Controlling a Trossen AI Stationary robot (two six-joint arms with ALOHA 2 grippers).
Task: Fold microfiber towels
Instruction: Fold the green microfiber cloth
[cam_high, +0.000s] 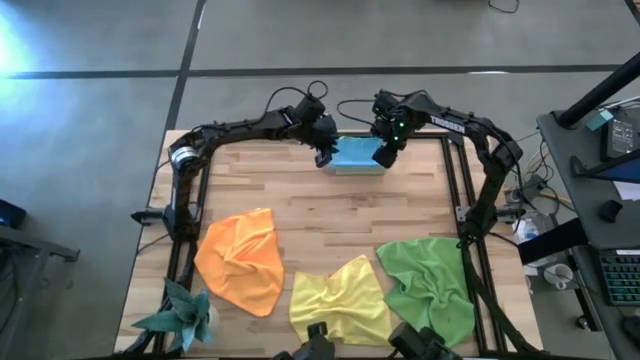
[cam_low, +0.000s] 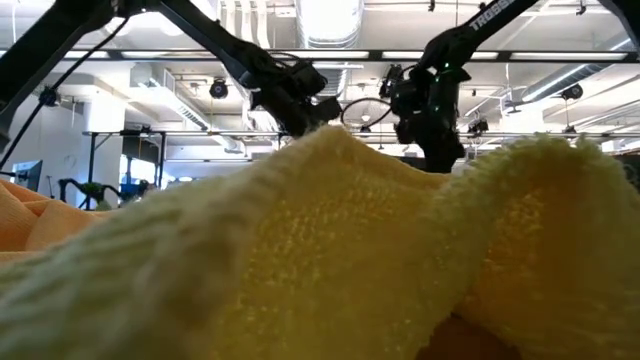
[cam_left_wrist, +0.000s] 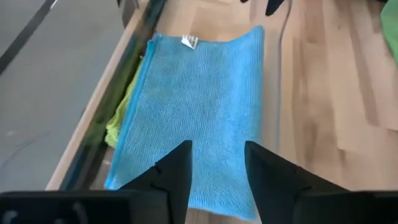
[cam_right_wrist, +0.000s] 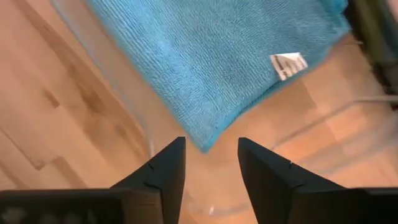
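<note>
Leftmost, near the worktop (cam_high: 310, 215) front corner: teal spiky ornament (cam_high: 182, 312). Then orange towel (cam_high: 240, 262), crumpled, well in front of the blue towel (cam_high: 358, 155). Left gripper (cam_high: 325, 157) at the blue towel's left edge, jaws parted over the cloth, gripping nothing. Blue towel itself folded flat at the worktop's far edge (white tag (cam_left_wrist: 189, 42) showing), with a sliver of lime green cloth (cam_left_wrist: 118, 121) peeking from beneath its side. Yellow towel (cam_high: 340, 300) rumpled, in front of the blue towel near the front edge. Right gripper (cam_high: 383, 155) at the blue towel's right edge, jaws likewise apart and empty above a corner. Farthest right, green towel (cam_high: 430, 285), bunched, beside the yellow one.
</note>
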